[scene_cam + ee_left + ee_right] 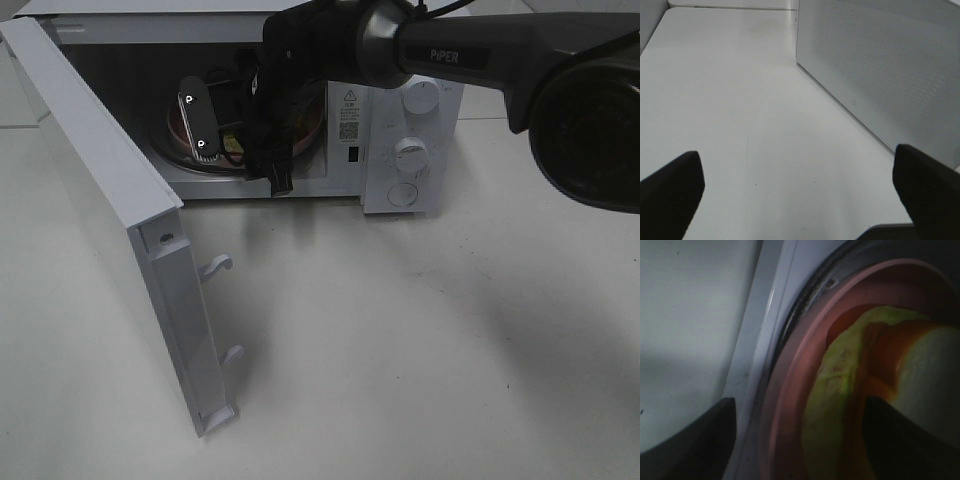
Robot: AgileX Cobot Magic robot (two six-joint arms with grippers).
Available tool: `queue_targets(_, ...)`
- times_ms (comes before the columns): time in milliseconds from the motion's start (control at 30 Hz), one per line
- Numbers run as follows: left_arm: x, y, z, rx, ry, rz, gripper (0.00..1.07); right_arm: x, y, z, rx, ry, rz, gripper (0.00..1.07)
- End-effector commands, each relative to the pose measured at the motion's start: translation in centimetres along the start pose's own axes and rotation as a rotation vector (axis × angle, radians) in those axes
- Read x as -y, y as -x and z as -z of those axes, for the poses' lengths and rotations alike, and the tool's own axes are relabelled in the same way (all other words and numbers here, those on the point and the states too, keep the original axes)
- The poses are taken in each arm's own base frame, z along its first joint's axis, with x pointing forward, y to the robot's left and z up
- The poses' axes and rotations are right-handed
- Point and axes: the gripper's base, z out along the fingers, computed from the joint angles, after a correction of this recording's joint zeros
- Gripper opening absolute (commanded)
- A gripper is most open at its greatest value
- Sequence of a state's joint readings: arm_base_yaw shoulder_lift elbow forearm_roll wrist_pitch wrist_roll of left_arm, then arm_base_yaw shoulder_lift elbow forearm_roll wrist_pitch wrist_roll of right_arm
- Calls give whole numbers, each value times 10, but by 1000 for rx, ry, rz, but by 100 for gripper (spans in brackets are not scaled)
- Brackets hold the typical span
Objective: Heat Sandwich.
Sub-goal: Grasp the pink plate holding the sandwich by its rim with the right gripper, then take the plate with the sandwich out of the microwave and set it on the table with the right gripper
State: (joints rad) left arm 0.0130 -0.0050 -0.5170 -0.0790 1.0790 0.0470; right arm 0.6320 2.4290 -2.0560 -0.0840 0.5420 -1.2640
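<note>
The sandwich [837, 385] lies on a round pink plate [790, 390] inside the open microwave [405, 150]; its pale green-yellow filling and white bread show in the right wrist view. My right gripper [800, 407] is open inside the oven. One finger is outside the plate's rim and the other is over the sandwich, and neither presses on them. From above, the right gripper [240, 155] hides most of the sandwich, and only parts of the plate [178, 130] show. My left gripper [797, 155] is open and empty over the bare table.
The microwave door [120, 210] stands wide open to the left, with two latch hooks [215, 265] on its edge. The perforated side wall of the microwave [880, 65] is close to my left gripper. The control dials [410, 150] are on the right front.
</note>
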Motion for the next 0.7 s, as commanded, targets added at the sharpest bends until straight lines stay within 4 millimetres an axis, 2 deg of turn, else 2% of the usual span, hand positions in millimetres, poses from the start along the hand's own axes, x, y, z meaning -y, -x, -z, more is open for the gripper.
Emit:
queue_targets(33, 0, 0, 0, 12, 1, 1, 97, 2, 0, -2, 20, -23, -21, 67)
queue_targets(100, 0, 0, 0, 12, 1, 1, 97, 3, 1, -4, 26, -41, -22, 63)
queue_targets(167, 0, 0, 0, 12, 1, 1, 97, 1, 2, -10, 46, -44, -47, 51)
queue_targets(200, 0, 0, 0, 12, 1, 1, 97, 1, 2, -10, 46, -44, -47, 51)
queue_targets(233, 0, 0, 0, 12, 1, 1, 97, -1, 3, -12, 54, -37, -60, 45)
queue_targets(267, 0, 0, 0, 12, 1, 1, 97, -2, 3, -15, 60, -34, -70, 33)
queue_targets(300, 0, 0, 0, 12, 1, 1, 97, -2, 3, -16, 60, -35, -70, 26)
queue_targets(333, 0, 0, 0, 12, 1, 1, 97, -2, 3, -16, 61, -39, -70, 19)
queue_targets(367, 0, 0, 0, 12, 1, 1, 97, -2, 3, -16, 61, -39, -70, 19)
queue_targets(433, 0, 0, 0, 12, 1, 1, 97, -1, 4, -16, 65, -55, -70, 1)
queue_targets(700, 0, 0, 0, 12, 1, 1, 97, 7, 6, -12, 84, -97, -82, 0)
